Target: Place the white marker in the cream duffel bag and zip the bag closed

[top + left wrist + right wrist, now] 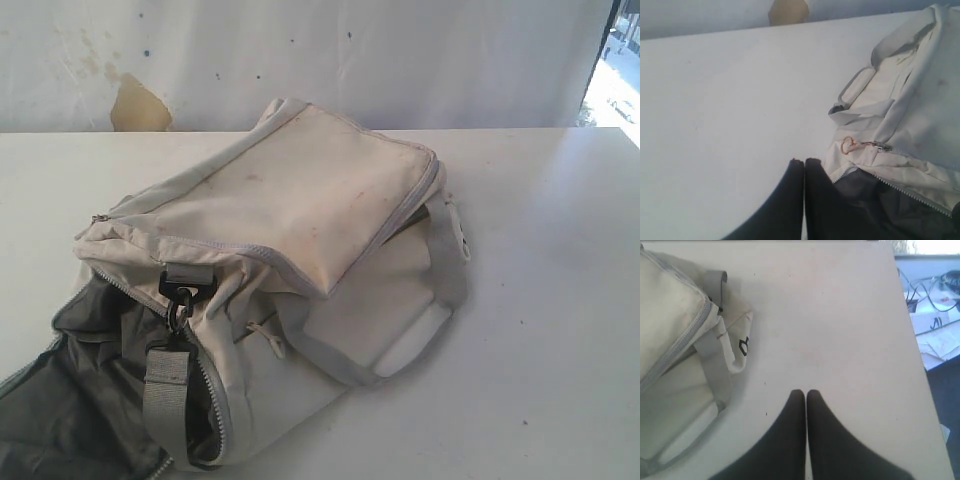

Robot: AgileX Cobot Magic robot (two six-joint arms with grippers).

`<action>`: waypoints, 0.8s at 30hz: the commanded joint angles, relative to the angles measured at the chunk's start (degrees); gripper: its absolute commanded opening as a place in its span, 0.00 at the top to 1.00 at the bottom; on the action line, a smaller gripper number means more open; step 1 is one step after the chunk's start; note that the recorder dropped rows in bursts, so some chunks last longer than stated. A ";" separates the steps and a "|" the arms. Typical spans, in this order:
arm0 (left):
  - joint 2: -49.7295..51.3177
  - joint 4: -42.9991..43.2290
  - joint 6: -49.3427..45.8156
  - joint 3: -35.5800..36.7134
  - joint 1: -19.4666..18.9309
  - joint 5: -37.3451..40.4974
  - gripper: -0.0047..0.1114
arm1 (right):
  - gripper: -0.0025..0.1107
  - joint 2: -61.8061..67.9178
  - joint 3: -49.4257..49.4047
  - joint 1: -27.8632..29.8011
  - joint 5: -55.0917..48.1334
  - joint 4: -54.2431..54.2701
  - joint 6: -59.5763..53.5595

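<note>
The cream duffel bag [290, 240] lies slumped on the white table, its main zipper open at the near left so the grey lining [70, 400] shows. A black buckle [185, 285] and a grey strap [165, 380] cross that opening. In the left wrist view the bag [920, 115] has a zipper pull with a copper ring [849, 145] close to my left gripper [804, 161], which is shut and empty. My right gripper [805, 392] is shut and empty over bare table beside the bag [675, 340]. The white marker is out of view. Neither gripper shows in the exterior view.
The table's [560, 330] far edge meets a stained white wall [330, 60]. In the right wrist view the table's side edge [920, 365] drops off to papers and cables [940, 315] below.
</note>
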State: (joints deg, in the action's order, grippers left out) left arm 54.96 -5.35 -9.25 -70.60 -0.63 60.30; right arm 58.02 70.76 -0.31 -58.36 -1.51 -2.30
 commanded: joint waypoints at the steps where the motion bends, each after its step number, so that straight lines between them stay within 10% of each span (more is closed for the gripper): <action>1: -5.36 0.30 0.41 -0.18 0.08 0.04 0.96 | 0.98 -6.32 -0.15 0.31 0.43 -0.43 -1.12; 24: -29.02 0.08 0.41 -0.18 0.08 2.84 0.96 | 0.98 -30.21 -0.15 0.31 -3.71 -0.54 -1.52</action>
State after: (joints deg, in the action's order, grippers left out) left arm 29.16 -5.35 -9.16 -70.64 -0.63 62.87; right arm 30.48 70.76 -0.31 -61.13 -1.51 -3.16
